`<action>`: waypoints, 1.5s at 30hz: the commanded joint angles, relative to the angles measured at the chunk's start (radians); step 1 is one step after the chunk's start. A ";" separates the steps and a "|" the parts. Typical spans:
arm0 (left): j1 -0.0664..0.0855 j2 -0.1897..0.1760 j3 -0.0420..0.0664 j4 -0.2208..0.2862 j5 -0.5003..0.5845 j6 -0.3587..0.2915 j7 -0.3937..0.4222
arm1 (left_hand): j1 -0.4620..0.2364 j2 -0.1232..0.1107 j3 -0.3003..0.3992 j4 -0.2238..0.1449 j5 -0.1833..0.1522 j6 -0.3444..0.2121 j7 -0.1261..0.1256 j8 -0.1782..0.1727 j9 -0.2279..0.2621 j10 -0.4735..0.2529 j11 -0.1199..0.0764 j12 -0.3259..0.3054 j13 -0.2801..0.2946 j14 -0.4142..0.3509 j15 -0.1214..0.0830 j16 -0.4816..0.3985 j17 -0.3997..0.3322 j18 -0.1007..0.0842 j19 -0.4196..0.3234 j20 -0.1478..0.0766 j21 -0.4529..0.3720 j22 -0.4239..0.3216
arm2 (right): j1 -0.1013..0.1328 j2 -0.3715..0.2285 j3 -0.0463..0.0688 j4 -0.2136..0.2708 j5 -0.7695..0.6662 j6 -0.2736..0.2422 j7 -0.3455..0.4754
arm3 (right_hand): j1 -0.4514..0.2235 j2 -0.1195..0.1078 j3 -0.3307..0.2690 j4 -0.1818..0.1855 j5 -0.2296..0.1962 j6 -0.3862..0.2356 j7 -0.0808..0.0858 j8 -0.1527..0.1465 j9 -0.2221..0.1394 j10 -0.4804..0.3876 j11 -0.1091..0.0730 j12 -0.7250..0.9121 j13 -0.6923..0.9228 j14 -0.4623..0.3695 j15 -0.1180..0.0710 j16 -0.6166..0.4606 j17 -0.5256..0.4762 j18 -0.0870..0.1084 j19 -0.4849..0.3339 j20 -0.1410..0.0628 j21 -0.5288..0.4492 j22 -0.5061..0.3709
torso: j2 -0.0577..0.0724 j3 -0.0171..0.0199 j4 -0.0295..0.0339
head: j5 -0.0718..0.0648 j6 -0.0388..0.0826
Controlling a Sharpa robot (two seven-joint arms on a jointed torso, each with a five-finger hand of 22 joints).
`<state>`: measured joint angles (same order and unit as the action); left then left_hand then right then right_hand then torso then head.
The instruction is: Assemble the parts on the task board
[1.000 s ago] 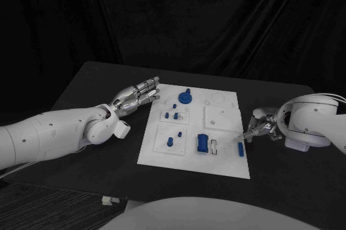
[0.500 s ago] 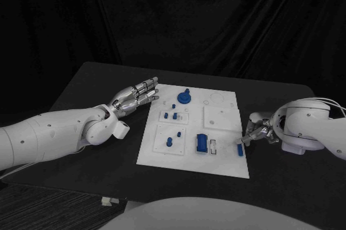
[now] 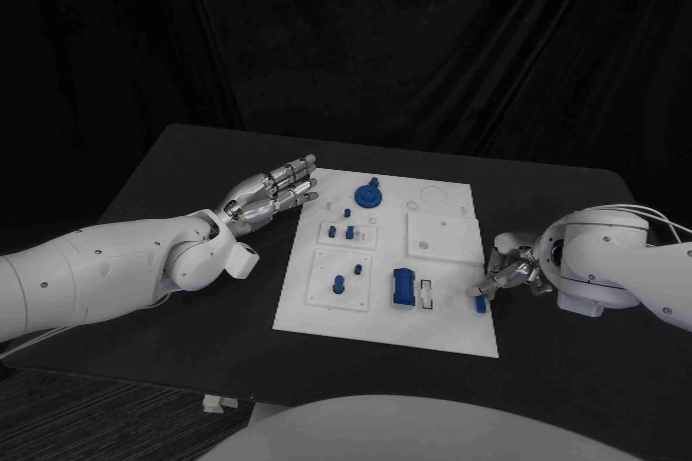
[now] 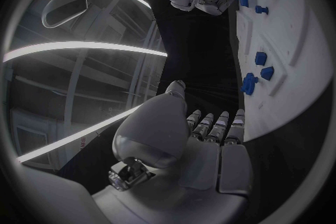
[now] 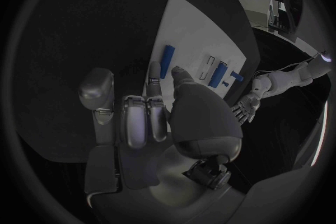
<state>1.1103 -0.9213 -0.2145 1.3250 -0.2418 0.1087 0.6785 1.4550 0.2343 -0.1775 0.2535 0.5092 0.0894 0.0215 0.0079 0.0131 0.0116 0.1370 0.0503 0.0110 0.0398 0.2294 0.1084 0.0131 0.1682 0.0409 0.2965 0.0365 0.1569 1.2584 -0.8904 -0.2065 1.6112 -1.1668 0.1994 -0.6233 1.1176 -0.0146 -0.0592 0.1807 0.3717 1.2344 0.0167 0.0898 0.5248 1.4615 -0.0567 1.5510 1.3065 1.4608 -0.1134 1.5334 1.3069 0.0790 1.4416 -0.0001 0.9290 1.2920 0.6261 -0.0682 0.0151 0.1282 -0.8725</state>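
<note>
The white task board (image 3: 440,236) lies mid-table with blue parts on it: a round piece (image 3: 371,194) at the far end, small pegs (image 3: 342,231), a block (image 3: 405,286) and a slim bar (image 3: 480,304) by the right edge. My right hand (image 3: 513,270) hovers at the board's right edge, its fingertips (image 5: 154,70) just over the bar (image 5: 168,60); nothing is held. My left hand (image 3: 274,193) stays at the board's far left corner, fingers stretched out and apart, palm (image 4: 210,162) beside the board (image 4: 287,84).
The board sits on a black table (image 3: 202,171) with dark drapes behind. Bare tabletop lies left of the board under my left forearm (image 3: 116,271) and right of it around my right arm (image 3: 613,271). White inset plates (image 3: 440,231) cover parts of the board.
My right hand has slid toward the near edge and closer to the blue bar, now covering its far end. The left hand and the parts have not moved.
</note>
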 commanded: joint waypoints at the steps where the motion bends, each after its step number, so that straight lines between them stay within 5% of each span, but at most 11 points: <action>1: -0.002 0.001 0.001 0.001 0.005 0.013 0.082 | 0.013 -0.003 0.014 -0.008 0.016 -0.003 -0.003 0.009 0.004 -0.005 0.008 0.016 0.004 -0.001 0.017 0.010 0.010 -0.060 0.017 -0.001 -0.001 0.009 | -0.008 0.004 0.000 -0.004 -0.008 -0.014 -0.018 | 0.021 0.000 0.020 -0.005 0.017 -0.002 0.002 -0.020 -0.014 0.109 0.003 0.020 0.264 0.095 0.003 -0.012 0.193 0.032 -0.004 0.001 -0.019 0.128 | 0.000 -0.0001 0.0000 | 0.000 0.000; 7: -0.002 0.001 0.001 0.002 0.005 0.014 0.082 | 0.016 -0.003 0.017 -0.013 0.019 -0.003 -0.002 0.009 0.004 -0.004 0.011 0.017 0.004 -0.001 0.018 0.011 0.010 -0.062 0.018 -0.001 -0.001 0.010 | -0.018 0.015 0.000 -0.012 -0.008 -0.014 -0.018 | 0.046 0.000 0.042 -0.027 0.073 -0.015 0.005 -0.023 -0.030 0.109 0.006 0.020 0.264 0.095 0.005 -0.013 0.192 0.033 -0.003 0.003 -0.023 0.128 | 0.000 -0.0002 0.0000 | 0.003 0.000; 12: -0.002 0.001 0.001 0.001 0.005 0.016 0.081 | 0.022 -0.006 0.028 -0.028 0.060 -0.003 -0.002 0.009 0.004 -0.002 0.015 0.025 0.005 -0.001 0.022 0.014 0.010 -0.073 0.019 -0.001 0.000 0.008 | -0.025 0.022 0.000 -0.016 -0.008 -0.011 -0.018 | 0.075 -0.005 0.069 -0.055 0.140 -0.028 0.007 -0.023 -0.040 0.109 0.007 0.020 0.264 0.095 0.006 -0.013 0.192 0.033 -0.003 0.004 -0.025 0.128 | 0.000 -0.0003 0.0003 | 0.002 0.000; 19: -0.003 0.001 0.001 0.001 0.005 0.017 0.082 | 0.021 -0.007 0.029 -0.030 0.065 -0.005 -0.002 0.009 0.003 -0.002 0.016 0.027 0.005 -0.001 0.022 0.015 0.011 -0.074 0.020 -0.001 0.000 0.008 | -0.029 0.028 0.000 -0.013 -0.008 -0.018 -0.018 | 0.150 -0.024 0.164 -0.145 0.220 -0.064 0.014 -0.009 -0.031 0.109 0.013 0.020 0.264 0.096 0.010 -0.009 0.197 0.033 -0.002 0.006 -0.028 0.128 | 0.000 -0.0002 0.0004 | 0.004 0.000; 26: -0.003 0.002 0.001 0.001 0.005 0.018 0.082 | 0.021 -0.007 0.030 -0.031 0.068 -0.005 -0.003 0.009 0.003 -0.001 0.017 0.028 0.006 -0.001 0.024 0.016 0.011 -0.075 0.020 -0.001 0.000 0.008 | -0.030 0.031 0.000 0.002 -0.006 -0.052 -0.010 | 0.153 -0.042 0.252 -0.211 0.262 -0.080 0.021 0.022 0.001 0.109 0.019 0.020 0.264 0.097 0.015 -0.004 0.203 0.033 -0.002 0.009 -0.028 0.129 | 0.000 0.0001 0.0004 | 0.006 0.000; 30: -0.003 0.002 0.001 0.001 0.005 0.019 0.081 | 0.021 -0.007 0.031 -0.031 0.070 -0.006 -0.004 0.009 0.003 -0.001 0.017 0.029 0.006 0.000 0.024 0.017 0.011 -0.075 0.020 -0.001 0.000 0.008 | -0.031 0.031 0.000 0.012 0.028 -0.085 -0.004 | 0.114 -0.068 0.345 -0.261 0.385 -0.089 0.026 0.063 0.045 0.109 0.023 0.020 0.264 0.099 0.017 0.005 0.215 0.033 -0.001 0.011 -0.023 0.131 | 0.000 0.0001 0.0001 | 0.008 0.000; 34: -0.003 0.001 0.001 0.002 0.005 0.019 0.081 | 0.021 -0.007 0.031 -0.031 0.070 -0.006 -0.004 0.009 0.003 -0.001 0.017 0.029 0.006 0.000 0.024 0.017 0.011 -0.075 0.020 -0.001 0.000 0.008 | -0.031 0.028 0.000 0.020 0.079 -0.116 0.004 | 0.073 -0.075 0.394 -0.285 0.387 -0.109 0.026 0.093 0.086 0.109 0.022 0.020 0.264 0.100 0.017 0.007 0.217 0.032 0.000 0.012 -0.016 0.132 | 0.000 -0.0002 0.0001 | 0.010 0.000; 45: -0.004 0.001 0.001 0.000 0.005 0.020 0.079 | 0.021 -0.006 0.033 -0.034 0.074 -0.006 -0.004 0.009 0.003 0.000 0.019 0.033 0.007 0.000 0.026 0.018 0.011 -0.077 0.020 -0.001 0.000 0.008 | -0.027 0.006 0.001 0.046 0.336 -0.189 0.024 | 0.029 -0.074 0.415 -0.292 0.366 -0.127 0.021 0.116 0.116 0.109 0.019 0.020 0.264 0.102 0.015 0.014 0.227 0.031 0.002 0.011 -0.007 0.133 | 0.000 -0.0001 0.0002 | 0.008 0.000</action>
<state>1.1080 -0.9217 -0.2145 1.3249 -0.2418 0.1160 0.6785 1.4656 0.2238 -0.1541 0.2300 0.5667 0.0892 0.0215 0.0079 0.0131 0.0154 0.1488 0.0620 0.0115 0.0329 0.2471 0.1085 0.0131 0.0922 0.0461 0.2913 0.0366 0.1569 1.2304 -0.8822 -0.2061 1.6527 -0.9676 0.0645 -0.6084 1.1256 -0.1055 0.2006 -0.0654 0.6661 1.1612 0.0539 0.1674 0.5779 1.4629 -0.0189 1.5510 1.3065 1.4684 -0.0729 1.5342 1.3069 0.0788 1.4398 0.0124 0.9197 1.2920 0.6261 -0.0682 0.0151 0.1369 -0.8725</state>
